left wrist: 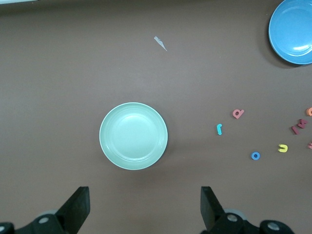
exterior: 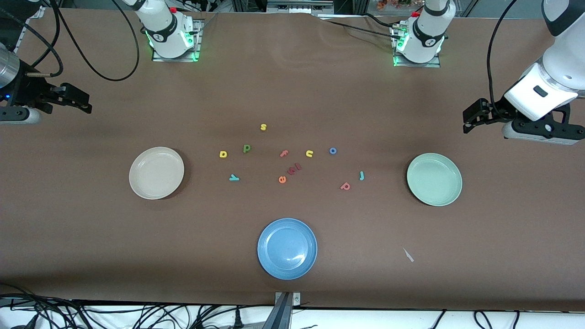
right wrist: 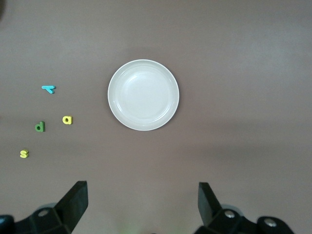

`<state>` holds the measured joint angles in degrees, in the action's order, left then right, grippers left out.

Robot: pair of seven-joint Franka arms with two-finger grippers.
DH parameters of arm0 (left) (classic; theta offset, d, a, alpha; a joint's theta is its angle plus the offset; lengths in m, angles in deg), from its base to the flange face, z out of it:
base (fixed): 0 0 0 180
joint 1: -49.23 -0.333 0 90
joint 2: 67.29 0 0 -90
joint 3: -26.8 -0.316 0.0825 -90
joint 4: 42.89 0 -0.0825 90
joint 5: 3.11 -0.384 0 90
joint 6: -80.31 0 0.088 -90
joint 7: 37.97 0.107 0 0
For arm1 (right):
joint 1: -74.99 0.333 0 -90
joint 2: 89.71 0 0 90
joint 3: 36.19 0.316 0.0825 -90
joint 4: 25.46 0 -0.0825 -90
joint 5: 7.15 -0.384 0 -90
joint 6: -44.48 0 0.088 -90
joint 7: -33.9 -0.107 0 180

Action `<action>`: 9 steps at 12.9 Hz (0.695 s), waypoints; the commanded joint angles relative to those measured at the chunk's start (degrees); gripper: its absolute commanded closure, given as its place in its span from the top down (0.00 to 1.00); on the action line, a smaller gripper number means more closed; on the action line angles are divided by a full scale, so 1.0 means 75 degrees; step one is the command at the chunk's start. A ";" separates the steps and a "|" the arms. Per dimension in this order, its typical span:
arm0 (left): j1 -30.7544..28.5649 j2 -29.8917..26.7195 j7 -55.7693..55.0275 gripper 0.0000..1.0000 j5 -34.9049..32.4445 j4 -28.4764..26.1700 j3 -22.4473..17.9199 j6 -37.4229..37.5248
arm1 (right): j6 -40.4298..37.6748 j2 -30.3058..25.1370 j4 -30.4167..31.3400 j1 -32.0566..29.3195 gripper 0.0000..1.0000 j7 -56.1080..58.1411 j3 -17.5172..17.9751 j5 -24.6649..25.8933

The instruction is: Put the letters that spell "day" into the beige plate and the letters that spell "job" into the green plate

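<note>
The beige plate (exterior: 156, 172) lies toward the right arm's end, the green plate (exterior: 434, 179) toward the left arm's end. Between them the letters lie scattered. A yellow letter (exterior: 223, 154), a dark green letter (exterior: 247, 148) and a teal y (exterior: 234, 177) are beside the beige plate. A blue o (exterior: 332, 151), a teal j (exterior: 361, 175) and a pinkish-red b (exterior: 345, 186) are closer to the green plate. My right gripper (exterior: 84, 101) hangs open and empty above the table's end, its wrist view looking down on the beige plate (right wrist: 143, 94). My left gripper (exterior: 468, 119) hangs open and empty too, with the green plate (left wrist: 133, 136) in its wrist view.
A blue plate (exterior: 287, 248) sits nearest the front camera, midway. Other letters lie in the middle: a yellow s (exterior: 263, 127), a pink f (exterior: 284, 153), a yellow u (exterior: 309, 153), an orange e (exterior: 282, 179) and dark red ones (exterior: 295, 168). A small pale scrap (exterior: 408, 255) lies near the front edge.
</note>
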<state>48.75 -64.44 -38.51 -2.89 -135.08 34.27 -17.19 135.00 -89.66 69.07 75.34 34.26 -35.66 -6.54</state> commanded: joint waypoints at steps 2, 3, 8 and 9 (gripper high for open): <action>0.0052 0.0066 0.0083 1.00 -0.0052 0.0186 -0.0023 0.0155 | -0.0152 0.0005 -0.0113 0.0011 1.00 0.0023 0.0000 0.0013; 0.0052 0.0066 0.0083 1.00 -0.0052 0.0186 -0.0023 0.0155 | -0.0152 0.0005 -0.0113 0.0011 1.00 0.0023 0.0000 0.0013; 0.0146 0.0077 0.0072 1.00 -0.0052 0.0186 -0.0023 0.0155 | -0.0152 0.0005 -0.0113 0.0011 1.00 0.0023 0.0000 0.0001; 0.0146 0.0066 0.0072 1.00 -0.0052 0.0186 -0.0023 0.0144 | -0.0152 0.0005 -0.0113 0.0011 1.00 0.0023 0.0000 0.0001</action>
<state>49.41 -64.44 -38.51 -2.89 -135.08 34.28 -17.18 134.97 -89.66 69.07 75.34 34.26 -35.66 -6.54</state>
